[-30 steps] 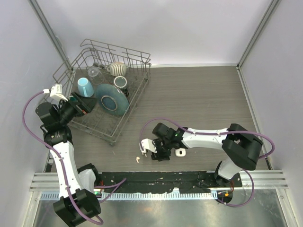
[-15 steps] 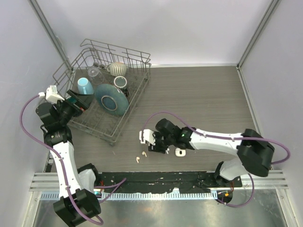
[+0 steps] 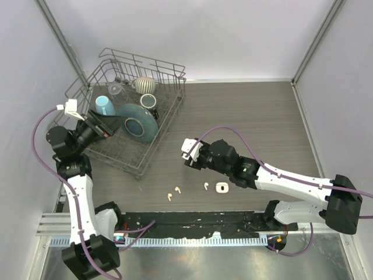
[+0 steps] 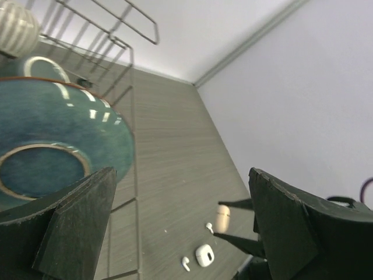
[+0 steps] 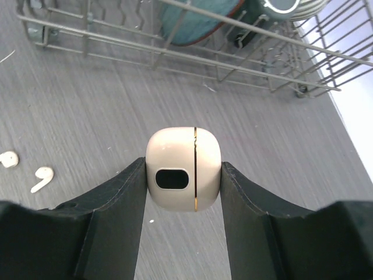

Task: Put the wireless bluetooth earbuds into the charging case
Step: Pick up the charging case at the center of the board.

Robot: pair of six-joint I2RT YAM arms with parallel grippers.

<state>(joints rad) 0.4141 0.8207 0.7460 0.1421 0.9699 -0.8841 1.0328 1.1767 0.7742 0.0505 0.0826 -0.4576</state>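
Charging case [image 5: 183, 169], lid shut, sits clamped in the right gripper [image 5: 183, 185], probably for opening (earbuds [image 5: 42, 178] at its nine o'clock, right wrist view); left gripper [image 4: 182, 210] gapes.

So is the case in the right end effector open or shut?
Shut: the charging case shows only a thin closed seam, lid flush.

The wood-grain table [image 3: 245, 116] bears a wire rack [image 3: 140, 170], four earbuds [image 3: 176, 189], one white object [image 3: 221, 187].
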